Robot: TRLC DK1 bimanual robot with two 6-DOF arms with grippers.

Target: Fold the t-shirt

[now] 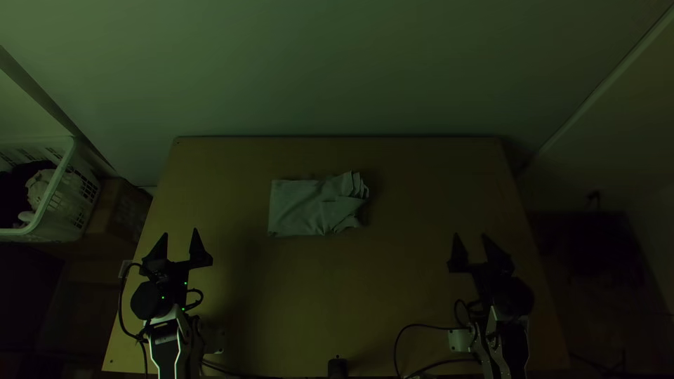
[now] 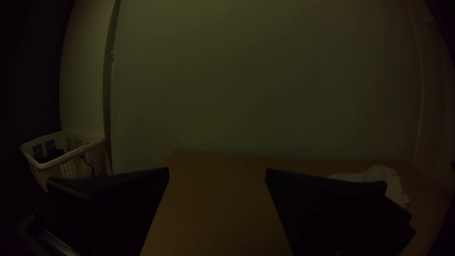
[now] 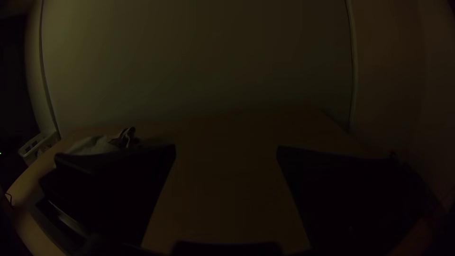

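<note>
The pale grey-green t-shirt (image 1: 302,207) lies as a compact folded bundle at the middle of the table, flat on its left part and rumpled in loose layers at its right end. Over the table's left side my left gripper (image 1: 177,245) stands open, apart from the cloth. My right gripper (image 1: 472,247) is open too, over the right side and well away from the shirt. In the left wrist view the left gripper (image 2: 217,175) has bare table between its fingers, with the shirt (image 2: 386,179) beyond one finger. The right wrist view has the right gripper (image 3: 226,154) and part of the shirt (image 3: 95,146).
A white basket (image 1: 60,189) with dark and light cloth stands off the table's left edge, beside a cardboard box (image 1: 121,210). Black cables (image 1: 421,326) loop near the right arm's base. A small dark object (image 1: 338,367) sits at the near edge. A wall rises behind the table.
</note>
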